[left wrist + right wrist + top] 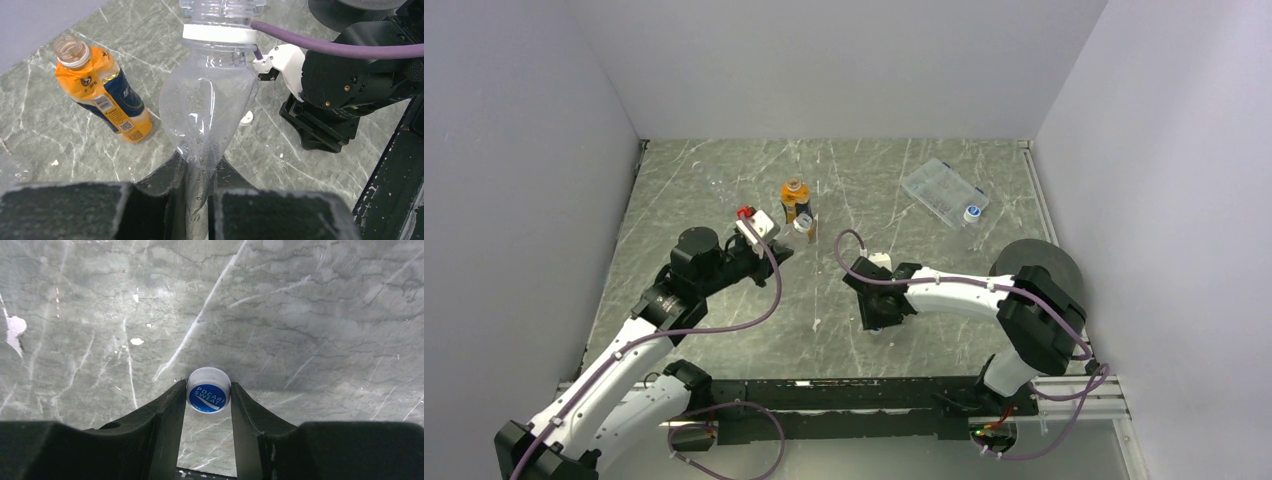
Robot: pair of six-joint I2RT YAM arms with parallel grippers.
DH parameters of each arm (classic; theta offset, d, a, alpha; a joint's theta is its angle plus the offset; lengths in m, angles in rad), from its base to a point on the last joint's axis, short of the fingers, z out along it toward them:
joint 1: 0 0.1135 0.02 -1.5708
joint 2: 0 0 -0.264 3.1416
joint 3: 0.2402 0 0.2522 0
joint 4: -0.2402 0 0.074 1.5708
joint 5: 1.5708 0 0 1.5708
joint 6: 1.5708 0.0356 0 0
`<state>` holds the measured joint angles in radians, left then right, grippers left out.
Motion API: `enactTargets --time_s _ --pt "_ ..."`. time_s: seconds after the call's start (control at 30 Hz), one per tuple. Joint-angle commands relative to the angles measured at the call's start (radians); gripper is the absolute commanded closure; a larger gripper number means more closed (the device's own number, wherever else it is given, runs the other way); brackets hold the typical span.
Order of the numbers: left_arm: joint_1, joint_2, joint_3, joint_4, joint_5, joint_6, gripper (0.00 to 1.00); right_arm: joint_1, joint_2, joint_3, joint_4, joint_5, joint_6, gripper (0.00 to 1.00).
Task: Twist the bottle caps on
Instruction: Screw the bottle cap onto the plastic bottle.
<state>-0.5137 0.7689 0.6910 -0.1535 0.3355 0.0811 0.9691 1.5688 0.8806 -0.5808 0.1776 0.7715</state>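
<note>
Scene: a grey-green marbled table (874,190) seen from above, with two robot arms reaching in from its near edge.

Left gripper (200,167): clamped on the lower body of a clear bottle (207,105). The thin plastic is squeezed flat between its two black fingers (160,187).

Clear bottle: held around the middle of the table, a little to the left. Its neck points away from the gripper and has a white ring around it. Screw threads show above the ring, and the mouth runs out of the wrist view.

Orange bottle (795,200): stands on the table just beyond the clear bottle. It has a dark label and its mouth is open.

Right gripper (207,386): part open around a blue-topped cap (208,394), with one finger at each side.

Blue-topped cap: has a white rim and a blue top printed "POCARI SWEAT", facing the wrist camera. It is low over the table, near of centre. Whether it touches the surface cannot be told.

White cap (246,118): lies on the table between the clear bottle and the right arm's wrist.

Clear box (942,190): flat and rectangular, lying at an angle at the far right of the table.

Second blue-topped cap (972,212): at the box's near right corner. Whether it sits on the box or beside it cannot be told.

Black disc (1036,262): at the right edge of the table, partly behind the right arm.

Purple cable (340,47): runs along the right arm, passing close to the clear bottle's neck.
</note>
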Motion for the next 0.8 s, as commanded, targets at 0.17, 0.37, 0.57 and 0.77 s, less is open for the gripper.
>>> enactTargets --time_s 0.17,0.37,0.57,0.77 --pt "0.006 0.019 0.032 0.040 0.028 -0.020 1.00 0.006 -0.023 -0.012 0.009 0.013 0.014 0.67" --pt "0.006 0.028 0.039 0.013 0.065 0.018 1.00 -0.018 -0.100 0.074 -0.073 0.003 -0.050 0.78" --pt "0.006 0.060 0.058 -0.035 0.215 0.074 1.00 -0.213 -0.299 0.112 -0.018 -0.279 -0.210 0.79" --pt "0.005 0.099 0.079 -0.095 0.326 0.135 1.00 -0.301 -0.377 0.251 -0.022 -0.565 -0.290 0.79"
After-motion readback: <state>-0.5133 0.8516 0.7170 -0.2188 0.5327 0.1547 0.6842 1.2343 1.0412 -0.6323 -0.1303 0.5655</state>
